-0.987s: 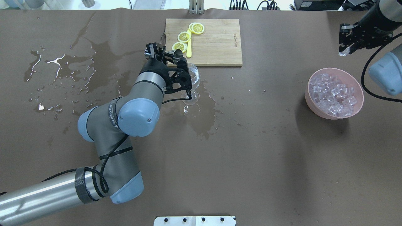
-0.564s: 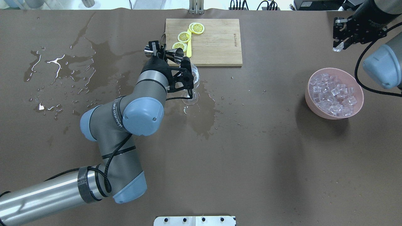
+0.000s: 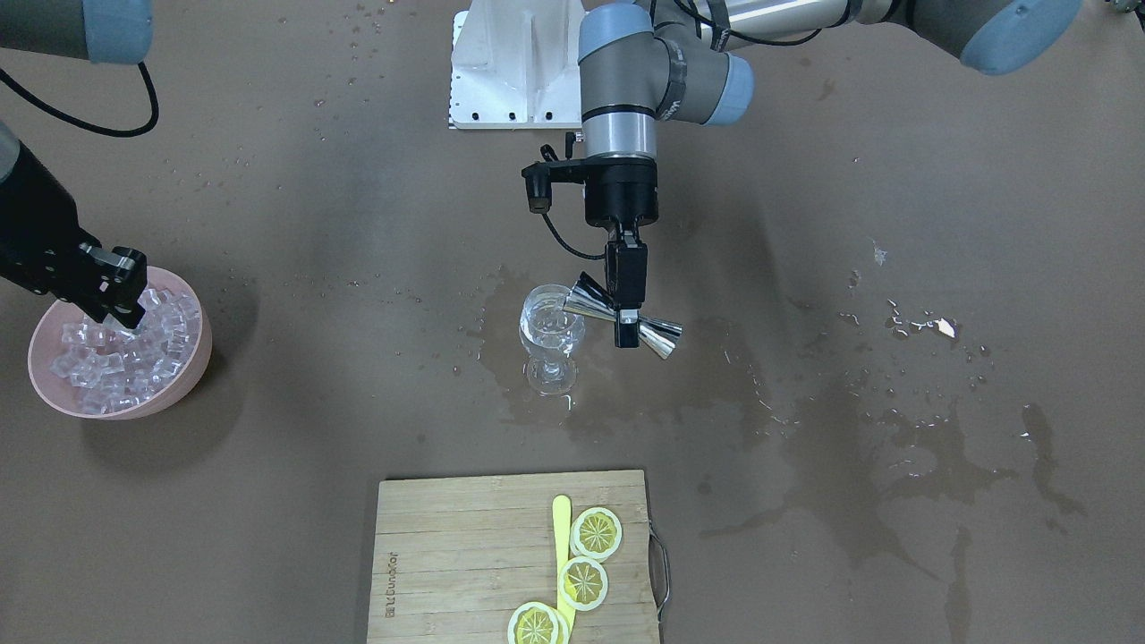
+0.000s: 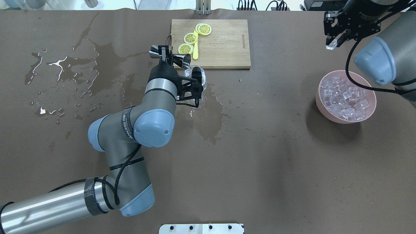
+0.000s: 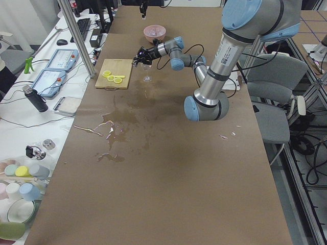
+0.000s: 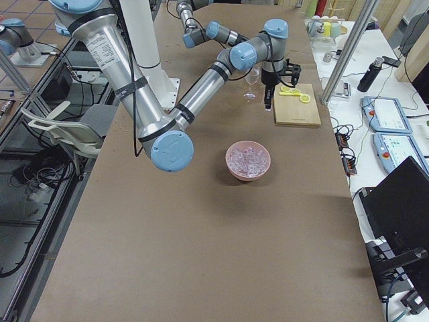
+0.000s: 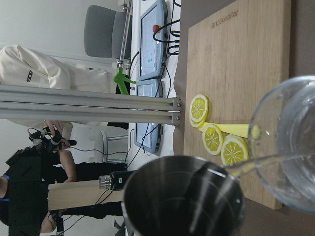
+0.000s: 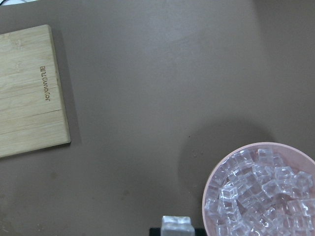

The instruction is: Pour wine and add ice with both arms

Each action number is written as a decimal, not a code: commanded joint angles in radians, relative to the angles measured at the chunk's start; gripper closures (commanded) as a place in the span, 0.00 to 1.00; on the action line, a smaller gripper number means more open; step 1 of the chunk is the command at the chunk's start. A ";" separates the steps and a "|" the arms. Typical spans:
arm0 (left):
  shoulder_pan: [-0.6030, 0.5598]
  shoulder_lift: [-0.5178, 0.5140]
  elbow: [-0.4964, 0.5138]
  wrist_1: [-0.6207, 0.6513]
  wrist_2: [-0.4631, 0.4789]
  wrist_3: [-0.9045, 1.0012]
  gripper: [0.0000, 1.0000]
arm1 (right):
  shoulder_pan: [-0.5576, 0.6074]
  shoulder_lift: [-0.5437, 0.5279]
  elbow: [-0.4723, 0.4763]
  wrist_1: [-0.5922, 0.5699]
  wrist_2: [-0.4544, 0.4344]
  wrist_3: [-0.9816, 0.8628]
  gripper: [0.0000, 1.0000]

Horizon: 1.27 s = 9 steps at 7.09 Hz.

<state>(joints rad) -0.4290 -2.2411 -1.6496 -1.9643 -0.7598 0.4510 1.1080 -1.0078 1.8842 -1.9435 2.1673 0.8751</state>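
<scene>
The left claw (image 3: 625, 315) is closed tight on the waist of a steel double-ended jigger (image 3: 662, 335). It holds the jigger tipped, with one cup dipping over the wine glass (image 3: 547, 345) and the other cocked up on the claw's far side. In the wrist view, a thin clear thread of wine (image 7: 266, 160) runs from the jigger's lip into the glass. The glass stands upright just beside and below the claw, with clear liquid in its bowl. Its foot sits in a wet puddle (image 3: 626, 407) on the brown worktop (image 3: 286, 429). More splashes lie farther out on the jigger's raised side. Past the glass, away from the arm, there is a bamboo cutting board (image 3: 456, 555) carrying lemon slices (image 3: 597, 534) and a yellow stick (image 3: 561, 523).

Well apart from all that, the right claw (image 4: 334, 40) hangs high above the worktop. Its fingertips are pinched on a single ice cube (image 4: 330, 46), which also shows at the bottom edge of its own wrist view. The pink bowl (image 4: 320, 105) sits well beneath that claw and a little to one side. It is heaped with more ice (image 4: 346, 97), and none of that ice touches the claw.
</scene>
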 commanded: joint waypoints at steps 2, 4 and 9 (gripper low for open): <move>0.010 -0.041 -0.002 0.083 0.060 0.090 1.00 | -0.049 0.133 -0.002 -0.101 -0.003 0.031 0.85; 0.018 -0.054 -0.001 0.090 0.062 0.136 1.00 | -0.086 0.176 -0.002 -0.107 -0.006 0.050 0.85; 0.010 -0.032 -0.099 0.013 0.037 0.102 1.00 | -0.163 0.334 -0.138 -0.107 -0.041 0.050 0.86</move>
<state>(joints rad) -0.4139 -2.2868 -1.7152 -1.9207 -0.7135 0.5799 0.9636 -0.7107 1.7849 -2.0509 2.1450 0.9250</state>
